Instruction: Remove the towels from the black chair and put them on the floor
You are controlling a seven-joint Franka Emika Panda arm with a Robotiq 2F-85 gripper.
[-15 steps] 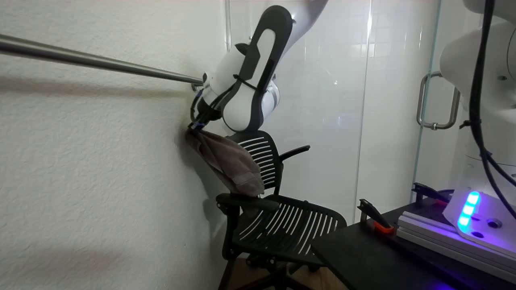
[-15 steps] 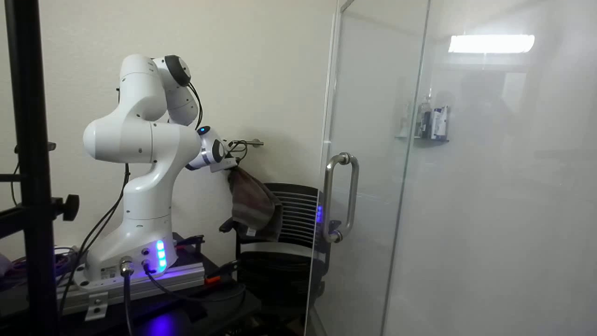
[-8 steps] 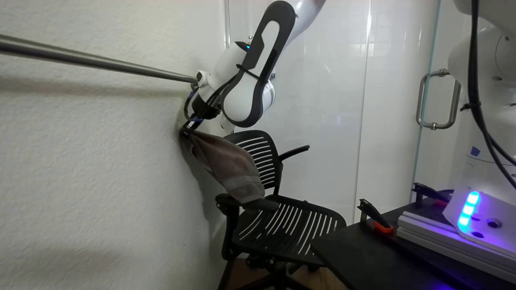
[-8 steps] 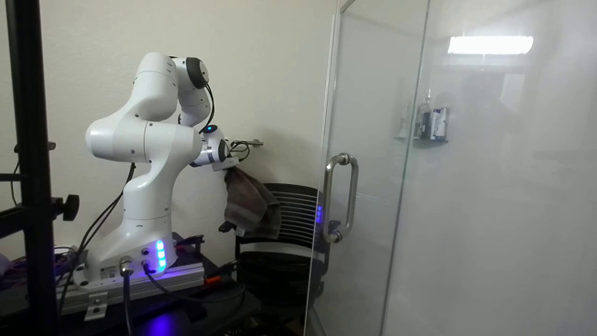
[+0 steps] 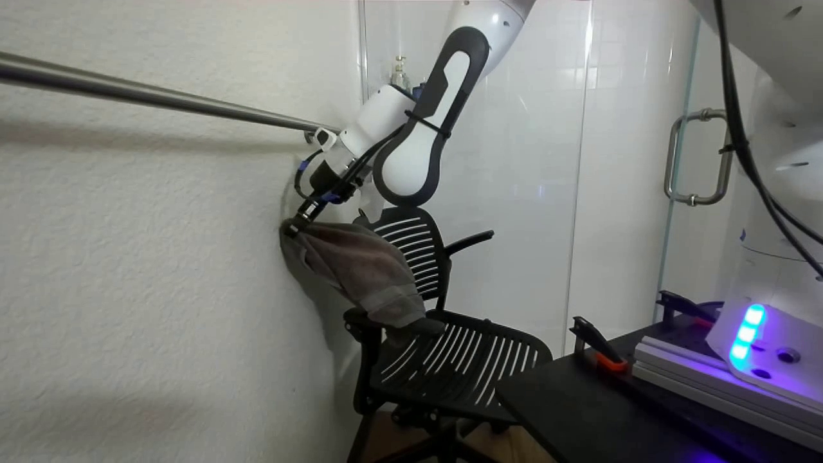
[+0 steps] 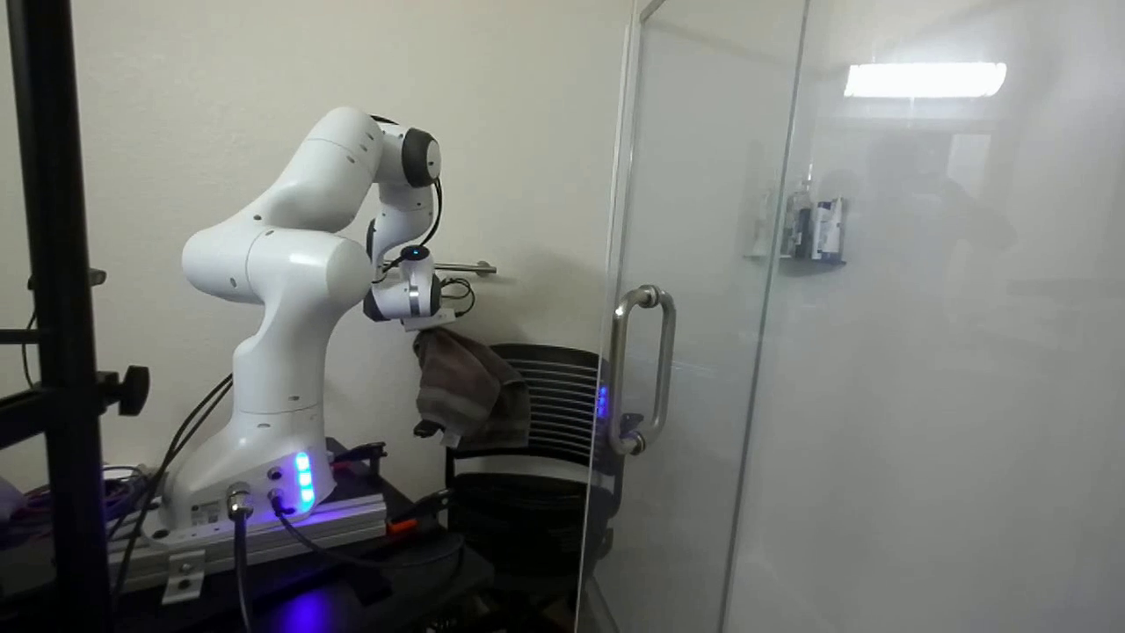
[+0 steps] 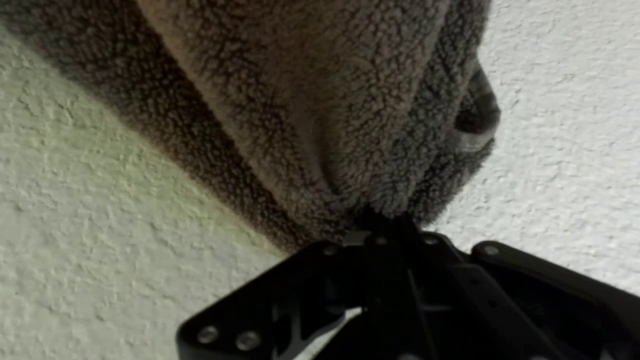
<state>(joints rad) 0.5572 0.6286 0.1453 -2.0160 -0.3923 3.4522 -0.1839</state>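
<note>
Beside the wall (image 5: 161,289), the gripper (image 7: 389,220) clenches one end of a grey-brown towel (image 5: 376,257), which slants past a side edge of the backrest (image 5: 421,251) on the black chair (image 5: 453,354), down to one armrest (image 5: 429,326).

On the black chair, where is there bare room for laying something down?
The chair's seat, bordered by the backrest and far armrest, looks bare. Crowded: the wall-side armrest, where the towel pinched in the gripper hangs; whether it touches, I cannot tell.
</note>
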